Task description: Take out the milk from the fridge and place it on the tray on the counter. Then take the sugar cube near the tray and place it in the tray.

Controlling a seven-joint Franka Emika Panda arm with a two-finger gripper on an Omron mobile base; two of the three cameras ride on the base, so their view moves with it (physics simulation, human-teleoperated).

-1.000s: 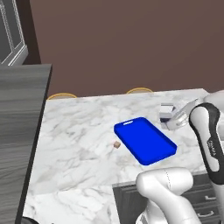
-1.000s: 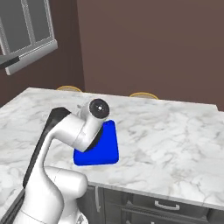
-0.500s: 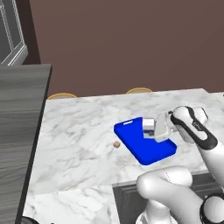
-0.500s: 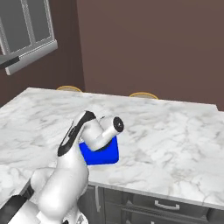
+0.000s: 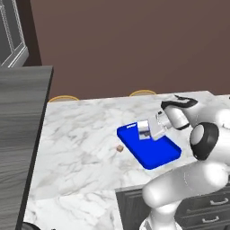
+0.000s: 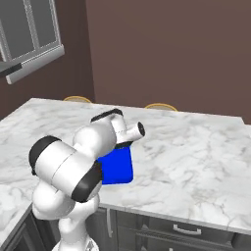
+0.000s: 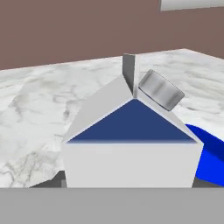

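Note:
My gripper [image 5: 149,130] is shut on the milk [image 5: 143,128], a small white carton with a blue gable panel and a grey cap. It hangs over the far end of the blue tray [image 5: 152,150] on the marble counter [image 5: 81,148]; whether it touches the tray I cannot tell. In the hand view the milk [image 7: 131,148] looms close, with a strip of tray [image 7: 212,155] at its right. The tan sugar cube [image 5: 120,148] lies on the counter just left of the tray. In the right base view my arm hides most of the tray [image 6: 117,166]. The fridge is out of view.
A dark grey slab [image 5: 18,134] runs along the counter's left side. Two tan round seat tops [image 5: 63,97] [image 5: 143,93] peek over the far counter edge. Dark drawers with silver handles [image 6: 186,229] sit below the counter front. A brown wall stands behind.
The arm has swung left with the milk, from the right of the tray to above the tray's far end. Tray and sugar cube have not moved.

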